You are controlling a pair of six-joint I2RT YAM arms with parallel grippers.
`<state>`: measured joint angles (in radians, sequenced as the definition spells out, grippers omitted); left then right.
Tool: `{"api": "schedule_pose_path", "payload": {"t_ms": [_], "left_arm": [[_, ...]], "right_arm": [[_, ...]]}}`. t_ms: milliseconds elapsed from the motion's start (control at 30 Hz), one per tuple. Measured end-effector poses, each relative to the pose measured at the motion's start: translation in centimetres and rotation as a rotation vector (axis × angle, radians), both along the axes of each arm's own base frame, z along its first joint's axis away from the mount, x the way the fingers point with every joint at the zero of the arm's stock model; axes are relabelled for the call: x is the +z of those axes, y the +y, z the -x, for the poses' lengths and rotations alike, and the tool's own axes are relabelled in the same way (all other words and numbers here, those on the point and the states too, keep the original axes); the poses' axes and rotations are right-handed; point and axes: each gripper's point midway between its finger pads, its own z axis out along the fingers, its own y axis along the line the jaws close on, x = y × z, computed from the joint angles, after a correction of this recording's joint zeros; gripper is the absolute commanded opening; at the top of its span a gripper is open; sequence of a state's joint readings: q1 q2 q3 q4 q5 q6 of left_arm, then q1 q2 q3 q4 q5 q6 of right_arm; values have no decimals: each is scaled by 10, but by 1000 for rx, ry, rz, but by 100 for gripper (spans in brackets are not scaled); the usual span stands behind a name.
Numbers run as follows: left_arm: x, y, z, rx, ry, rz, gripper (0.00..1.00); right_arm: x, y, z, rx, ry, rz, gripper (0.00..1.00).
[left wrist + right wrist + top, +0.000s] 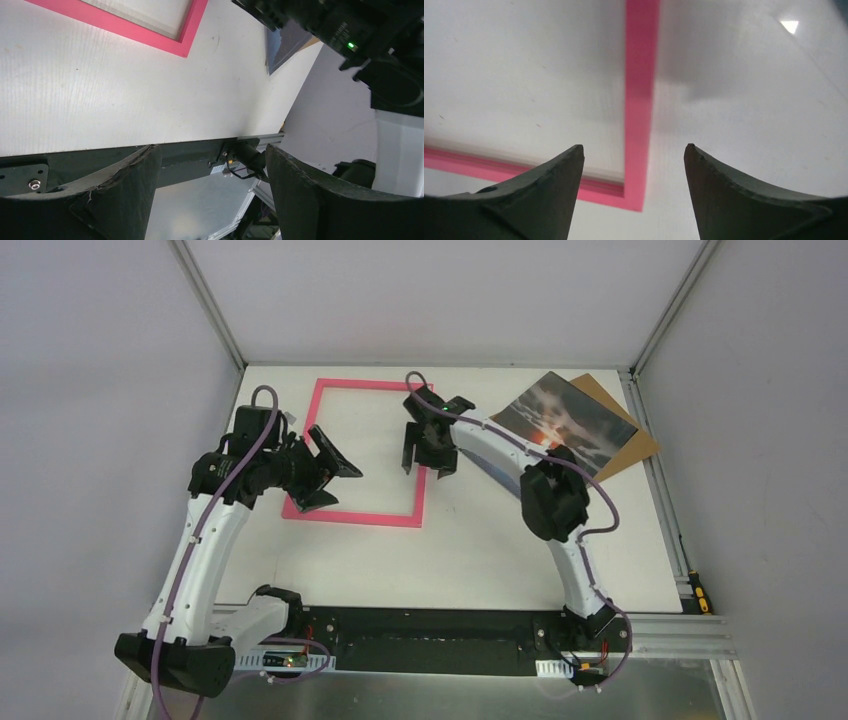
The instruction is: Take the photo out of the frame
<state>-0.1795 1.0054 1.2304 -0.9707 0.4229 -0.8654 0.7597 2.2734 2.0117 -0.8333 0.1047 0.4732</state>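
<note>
**Surroundings: table and enclosure**

White table (500, 560), surface faintly specked and scuffed. An aluminium rail (662, 490) runs along its right edge, and a small yellow-and-black object (699, 593) lies near the rail's near end. A black mounting plate (430, 625) spans the near edge. Plain grey walls (90, 390) stand left, back and right.

The frame (352, 517) lies flat on the table (480, 560). The left gripper (330, 475) hangs over its left side and the right gripper (425, 462) over its right rail, both with jaws apart. The right arm (490, 445) bars the gap between frame and photo (575, 420). Open tabletop lies nearer the bases. Walls (430, 300) close the far and side edges.
</note>
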Motion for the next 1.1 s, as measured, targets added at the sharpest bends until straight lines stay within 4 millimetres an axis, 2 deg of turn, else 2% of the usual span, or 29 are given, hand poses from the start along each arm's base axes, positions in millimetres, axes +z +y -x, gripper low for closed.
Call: {"api": "schedule_pose_path", "payload": {"t_ms": [67,133,200,300,367,467,600,733,833,967,1100], "left_arm": [[-5,-4,-5,-16,23,6,78],[-10,-11,-11,-38,42,7,78],[-18,-23,-18,-81,56,4,78],[-35,-53,-29,-175,94,-4,78],[-50,-76,-40,-241,123,-7,78],[-70,-107,-63,-313,153,-2,78],[-84,-135,-103,-384,139,3,77],[-80,-162,-151,-462,41,27,75],[-83,-181,-181,-510,-19,51,73],[-109,-198,-208,-557,-44,62,73],[-138,-206,-218,-588,-15,68,73]], "right_arm": [[12,-20,11,-19,41,-38,78],[24,-53,21,-66,78,-73,78],[38,-100,31,-148,102,-127,77],[55,-184,48,-330,106,-194,73],[57,-227,61,-447,104,-235,66],[50,-265,86,-557,133,-261,63],[40,-283,109,-615,191,-269,63],[40,-289,116,-625,192,-278,52],[39,-293,117,-637,198,-284,48],[34,-302,117,-681,218,-295,47],[30,-314,115,-737,233,-306,48]]}}
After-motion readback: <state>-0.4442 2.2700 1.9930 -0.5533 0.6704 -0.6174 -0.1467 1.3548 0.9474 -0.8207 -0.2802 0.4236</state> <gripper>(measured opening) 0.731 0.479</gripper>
